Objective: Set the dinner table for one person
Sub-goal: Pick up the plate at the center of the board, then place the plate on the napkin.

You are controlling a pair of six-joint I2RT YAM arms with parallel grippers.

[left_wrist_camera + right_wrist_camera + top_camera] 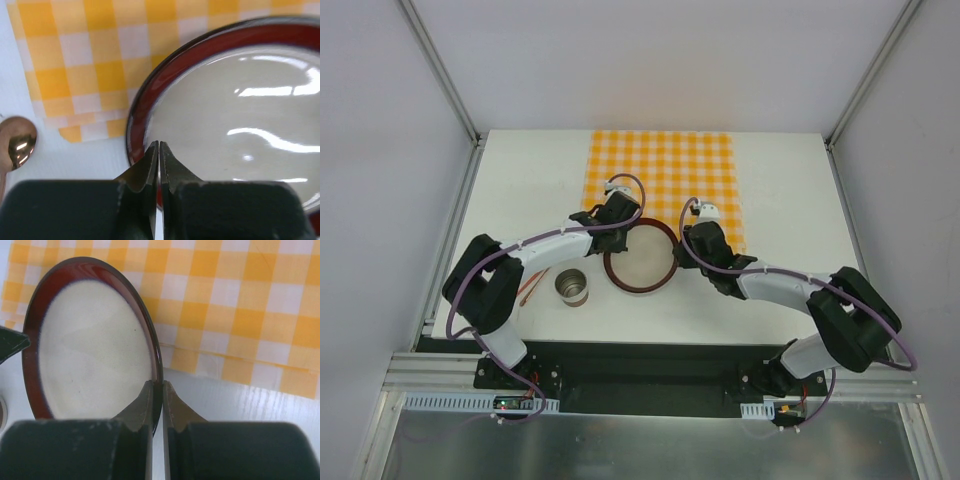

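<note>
A white plate with a dark red rim [640,262] is tilted up over the dinner table [530,190], its far edge over the near edge of the orange-and-white checkered mat [660,180]. My right gripper [157,385] is shut on the plate's [95,345] right rim, with the rim pinched between its fingertips. Over the left rim of the plate [235,115], my left gripper [159,145] has its fingers pressed together with only a hairline gap, and nothing shows between them. In the top view the left gripper [617,243] and the right gripper [678,250] flank the plate.
A metal cup [573,288] stands on the table left of the plate. Copper-coloured cutlery [533,285] lies further left beside the left arm; its spoon bowl [17,142] shows at the left edge of the left wrist view.
</note>
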